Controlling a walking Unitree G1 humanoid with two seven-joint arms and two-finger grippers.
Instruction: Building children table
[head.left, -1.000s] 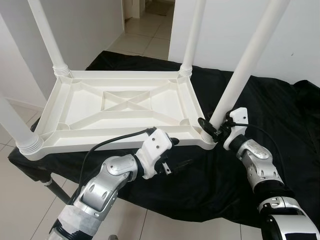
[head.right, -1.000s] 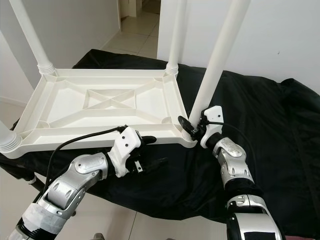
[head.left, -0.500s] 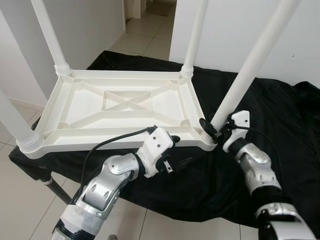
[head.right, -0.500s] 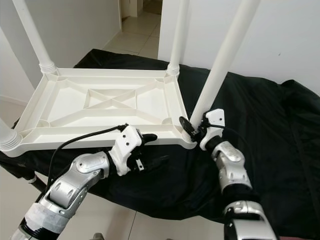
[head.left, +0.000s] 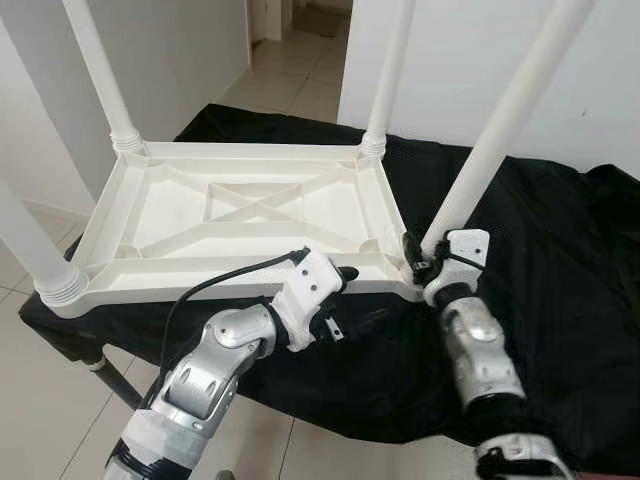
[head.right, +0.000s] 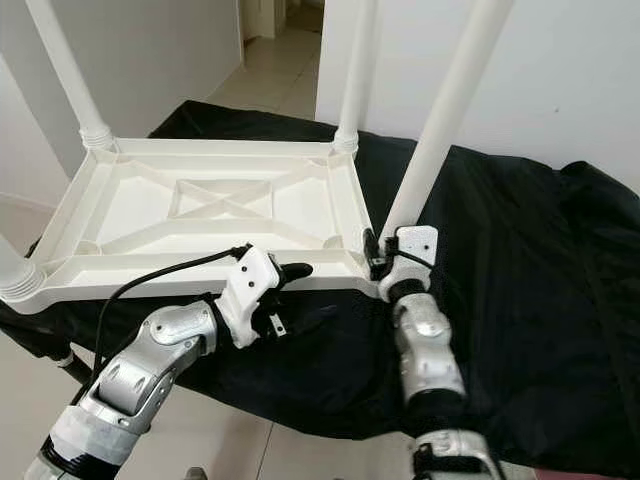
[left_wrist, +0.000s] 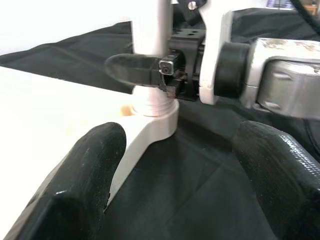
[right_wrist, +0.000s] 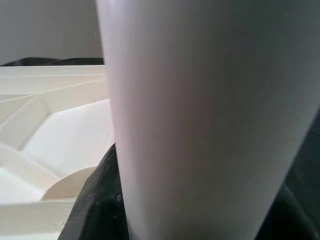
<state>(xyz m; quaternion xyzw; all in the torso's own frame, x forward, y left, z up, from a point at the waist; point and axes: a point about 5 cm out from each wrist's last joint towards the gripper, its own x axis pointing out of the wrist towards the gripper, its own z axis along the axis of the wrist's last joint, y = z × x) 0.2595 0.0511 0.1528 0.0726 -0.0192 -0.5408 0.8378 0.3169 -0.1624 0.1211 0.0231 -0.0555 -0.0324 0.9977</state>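
At the near right corner of the upturned table top (head.left: 250, 215), on the black-draped worktop (head.left: 560, 260), my right tool (head.left: 425, 262) has closed in, now clamped on the leg (head.left: 490, 140) base. Left tool (head.left: 345, 300) open beside the rim. Leg looks seated; I'd tighten next.

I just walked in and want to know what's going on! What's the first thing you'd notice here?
A white plastic table lying upside down on a black cloth, with its long white legs poking up from the corners. The right gripper has its jaws around the bottom of the near right leg, where it meets the table's corner. The left gripper sits by the table's front edge with its jaws wide apart.
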